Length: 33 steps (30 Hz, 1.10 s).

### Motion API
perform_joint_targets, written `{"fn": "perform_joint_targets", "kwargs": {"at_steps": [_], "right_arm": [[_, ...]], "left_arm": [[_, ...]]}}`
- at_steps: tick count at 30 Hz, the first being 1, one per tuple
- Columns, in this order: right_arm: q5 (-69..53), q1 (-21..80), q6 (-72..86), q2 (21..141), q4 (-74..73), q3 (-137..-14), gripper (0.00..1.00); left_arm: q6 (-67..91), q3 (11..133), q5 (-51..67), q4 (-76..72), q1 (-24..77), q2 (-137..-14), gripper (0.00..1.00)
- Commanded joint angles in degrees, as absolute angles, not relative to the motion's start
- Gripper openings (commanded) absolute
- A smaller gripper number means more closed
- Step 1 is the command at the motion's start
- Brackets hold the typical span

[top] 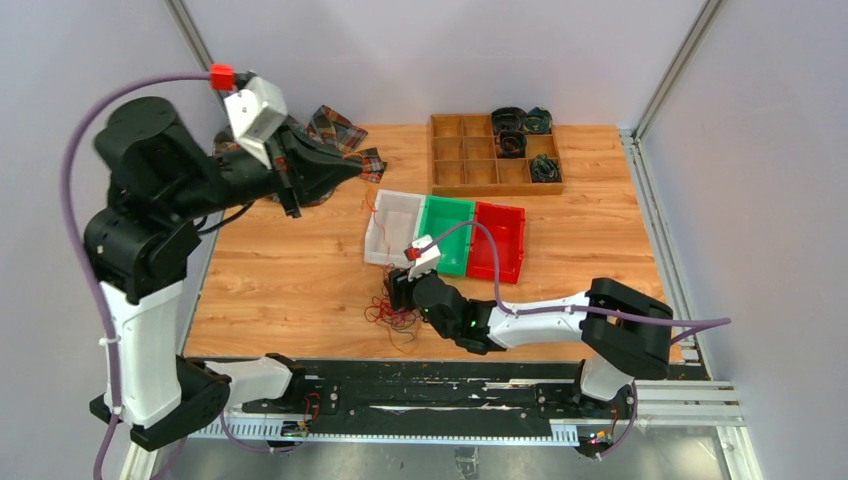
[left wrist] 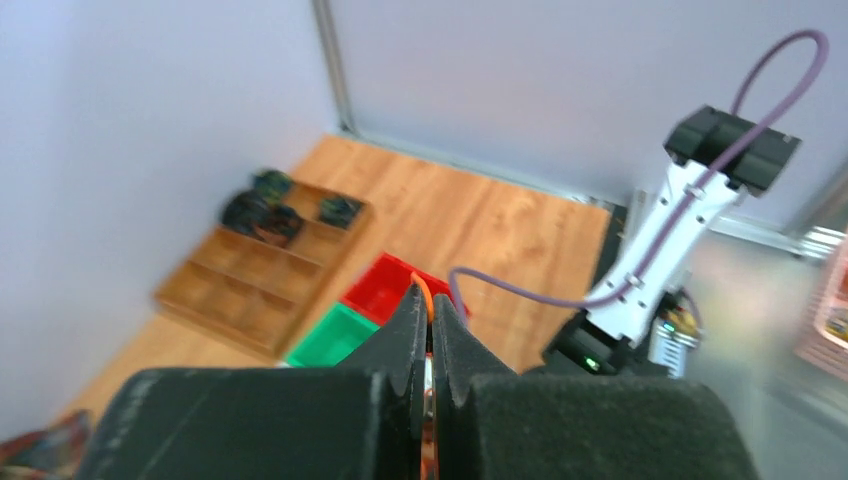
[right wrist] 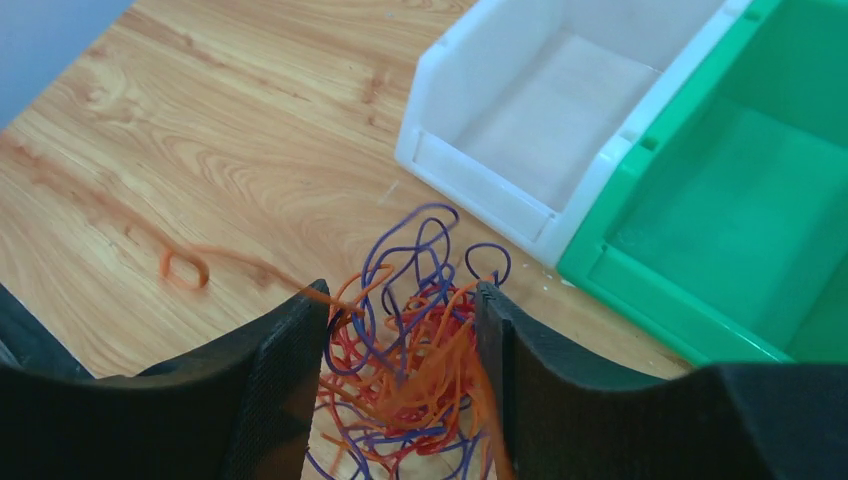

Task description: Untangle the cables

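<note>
From above, my left gripper (top: 356,170) hangs high over the far left of the table (top: 290,280), beside a plaid cloth (top: 340,128); my right gripper (top: 398,291) sits low near the front edge, right at the tangle of cables (top: 392,316); the tangle lies just in front of the white bin (top: 378,240), with the green bin (top: 447,238) and red bin (top: 500,242) alongside and a wooden divider tray (top: 470,165) farther back; my right arm is by far the nearer to the heap; any strand running between my grippers is too fine to trace here.

Through the left wrist, blurred, my jaws are pinched together on an orange cable (left wrist: 428,293) that peeks out between the tips.

Through the right wrist, my fingers (right wrist: 290,370) are spread, one either side of the heap, not clamped on it; orange, red and purple loops pile between them; a loose orange strand (right wrist: 185,268) leaves the heap leftward across the wood, its long axis pointing away from the bins; I judge it the one my left holds, though I cannot confirm it; the coming pull should follow that axis, or the whole heap may drag.
</note>
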State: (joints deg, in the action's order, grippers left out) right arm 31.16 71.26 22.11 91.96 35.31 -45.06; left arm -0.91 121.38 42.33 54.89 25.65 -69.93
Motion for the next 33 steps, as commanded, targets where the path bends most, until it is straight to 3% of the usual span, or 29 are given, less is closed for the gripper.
{"fn": "perform_joint_targets", "kwargs": {"at_steps": [1, 7, 24, 28, 33], "right_arm": [[33.84, 71.28, 23.18, 92.94, 38.21, -42.73, 0.56], [33.1, 71.24, 24.35, 94.06, 37.83, -41.61, 0.55], [32.31, 71.26, 29.08, 92.79, 36.0, -36.96, 0.51], [32.11, 71.23, 27.44, 89.78, 36.01, -36.82, 0.56], [30.82, 71.1, 22.36, 81.91, 34.26, -39.26, 0.75]], "left_arm": [[-5.75, 130.1, 34.14, 54.43, 25.93, -71.32, 0.01], [-7.78, 139.77, 23.98, 52.25, 25.93, -73.53, 0.01], [-20.35, 134.28, -4.67, 13.1, 25.93, -66.2, 0.01], [-19.37, 136.47, -1.53, 17.99, 25.95, -67.28, 0.01], [-16.47, 128.73, 4.98, 22.62, 25.97, -64.19, 0.01]]}}
